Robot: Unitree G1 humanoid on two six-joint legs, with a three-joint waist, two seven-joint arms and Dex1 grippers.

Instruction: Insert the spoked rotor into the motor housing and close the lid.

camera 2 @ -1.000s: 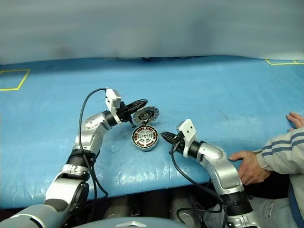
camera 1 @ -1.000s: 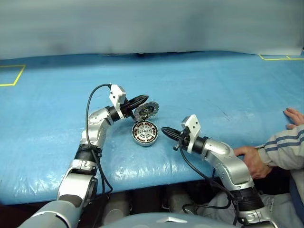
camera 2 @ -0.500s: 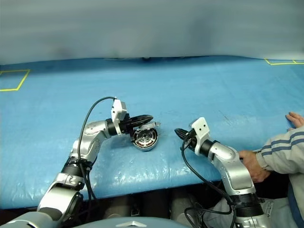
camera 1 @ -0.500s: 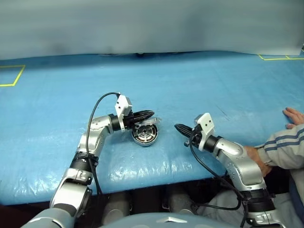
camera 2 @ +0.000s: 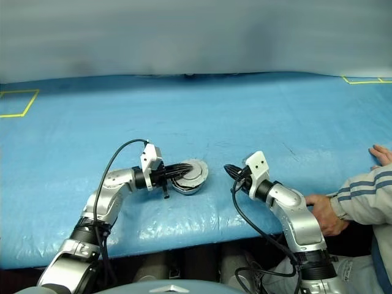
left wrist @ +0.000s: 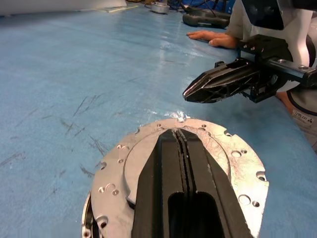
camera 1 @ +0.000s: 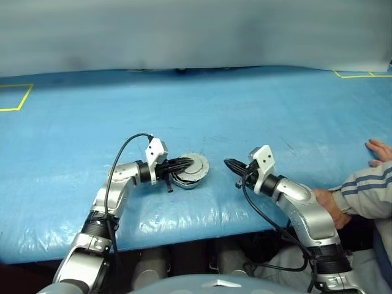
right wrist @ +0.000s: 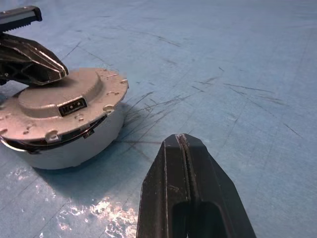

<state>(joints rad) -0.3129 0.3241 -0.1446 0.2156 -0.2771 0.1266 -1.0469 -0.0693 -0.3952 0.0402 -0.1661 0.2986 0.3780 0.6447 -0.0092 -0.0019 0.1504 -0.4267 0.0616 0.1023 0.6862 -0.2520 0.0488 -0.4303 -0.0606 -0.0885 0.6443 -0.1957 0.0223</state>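
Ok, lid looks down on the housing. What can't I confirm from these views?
- Spoked rotor: hidden beneath the lid, which covers the motor housing.
- Full closure: right wrist view shows a dark seam under the lid's rim; latched or resting, unclear.
- Lid's near edge: left wrist view, covered by the left gripper.
- Person's hand: cut by the picture's edge.

Bench (camera 1: 257,110): blue sheet, dark scuff lines, yellow tape outlines at far corners. Lid (right wrist: 64,96): plain light grey, small holes round rim, small dark label. Housing (right wrist: 74,151): silver-grey wall. Both grippers (left wrist: 179,136) (right wrist: 182,141): black fingers; arms silver. Person's sleeve (camera 1: 367,190): grey, dark stripes.
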